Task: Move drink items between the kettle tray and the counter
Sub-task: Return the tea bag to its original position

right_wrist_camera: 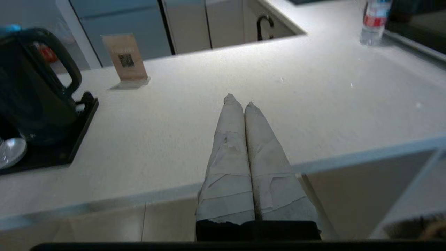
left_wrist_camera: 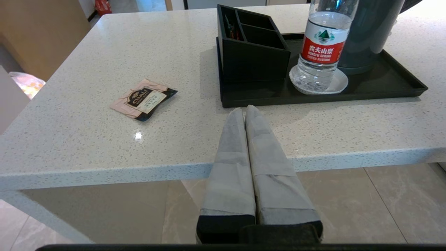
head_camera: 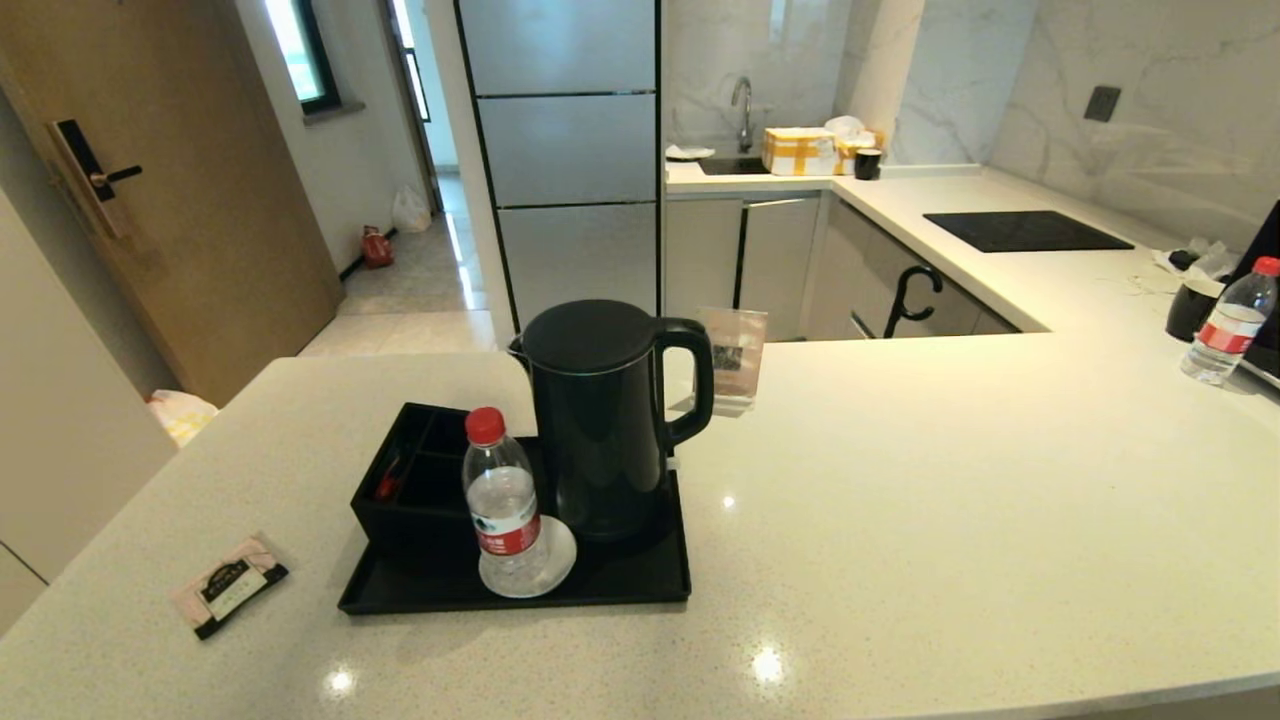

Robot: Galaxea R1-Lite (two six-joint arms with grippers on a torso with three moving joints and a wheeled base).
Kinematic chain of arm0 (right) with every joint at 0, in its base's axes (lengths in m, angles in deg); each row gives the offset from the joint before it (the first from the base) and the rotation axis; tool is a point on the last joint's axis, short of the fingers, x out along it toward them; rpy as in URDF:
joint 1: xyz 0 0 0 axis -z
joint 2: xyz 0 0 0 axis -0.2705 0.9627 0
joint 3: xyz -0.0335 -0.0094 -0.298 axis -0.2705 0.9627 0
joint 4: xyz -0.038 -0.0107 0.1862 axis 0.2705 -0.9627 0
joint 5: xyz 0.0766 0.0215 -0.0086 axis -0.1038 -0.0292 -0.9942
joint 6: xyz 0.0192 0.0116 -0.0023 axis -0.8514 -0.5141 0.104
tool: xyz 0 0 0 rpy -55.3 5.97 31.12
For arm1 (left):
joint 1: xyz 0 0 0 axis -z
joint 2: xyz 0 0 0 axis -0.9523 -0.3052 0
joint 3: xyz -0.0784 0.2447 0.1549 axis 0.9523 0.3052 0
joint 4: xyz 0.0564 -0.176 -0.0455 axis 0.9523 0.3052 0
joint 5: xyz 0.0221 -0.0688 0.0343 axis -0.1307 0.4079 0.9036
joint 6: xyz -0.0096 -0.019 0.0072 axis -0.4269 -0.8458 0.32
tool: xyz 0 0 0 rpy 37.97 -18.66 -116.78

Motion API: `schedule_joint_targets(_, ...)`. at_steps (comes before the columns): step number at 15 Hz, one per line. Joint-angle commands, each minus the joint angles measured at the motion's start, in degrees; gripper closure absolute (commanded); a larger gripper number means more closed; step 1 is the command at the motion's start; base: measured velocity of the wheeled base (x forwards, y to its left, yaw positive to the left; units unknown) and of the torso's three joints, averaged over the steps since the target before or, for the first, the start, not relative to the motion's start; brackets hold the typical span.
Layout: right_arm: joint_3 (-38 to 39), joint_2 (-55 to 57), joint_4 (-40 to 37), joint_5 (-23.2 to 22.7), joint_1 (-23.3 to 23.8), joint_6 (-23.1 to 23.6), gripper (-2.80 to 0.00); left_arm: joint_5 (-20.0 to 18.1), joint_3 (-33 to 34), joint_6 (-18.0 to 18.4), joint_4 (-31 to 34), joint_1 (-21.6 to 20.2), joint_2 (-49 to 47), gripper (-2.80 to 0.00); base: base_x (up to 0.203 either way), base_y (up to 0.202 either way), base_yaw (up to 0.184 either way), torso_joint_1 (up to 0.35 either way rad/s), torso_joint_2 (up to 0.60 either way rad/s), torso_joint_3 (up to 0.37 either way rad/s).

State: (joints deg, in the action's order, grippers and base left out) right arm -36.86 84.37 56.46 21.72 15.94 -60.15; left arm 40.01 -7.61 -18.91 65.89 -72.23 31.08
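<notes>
The tall black kettle (head_camera: 605, 420) stands upright on the black tray (head_camera: 640, 585), beside the divided box (head_camera: 415, 480); its round base is hidden under it. The pink tea sachet (head_camera: 230, 585) lies flat on the beige counter (head_camera: 900, 500), left of the tray. In the left wrist view my left gripper (left_wrist_camera: 245, 108) is shut and empty, hovering at the counter's front edge just short of the tray (left_wrist_camera: 400, 87), with the sachet (left_wrist_camera: 143, 99) off to one side. My right gripper (right_wrist_camera: 238, 100) is shut and empty over bare counter, apart from the kettle (right_wrist_camera: 31, 87). Neither gripper shows in the head view.
A red-capped water bottle (head_camera: 505, 500) stands on a white coaster at the tray's front. A small card stand (head_camera: 735, 360) sits behind the kettle. Another bottle (head_camera: 1230, 320) and a dark mug are at the far right. The white worktop with the black hob (head_camera: 1020, 230) lies beyond.
</notes>
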Motion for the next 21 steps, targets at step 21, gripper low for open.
schedule_joint_targets(21, 32.14, -1.04, 28.34, -6.55, 0.02, 3.56, 0.00, -0.08, 0.00, 1.69, 0.11, 0.00, 0.09, 0.00, 0.000, 0.000, 0.000, 0.000, 0.00, 0.000)
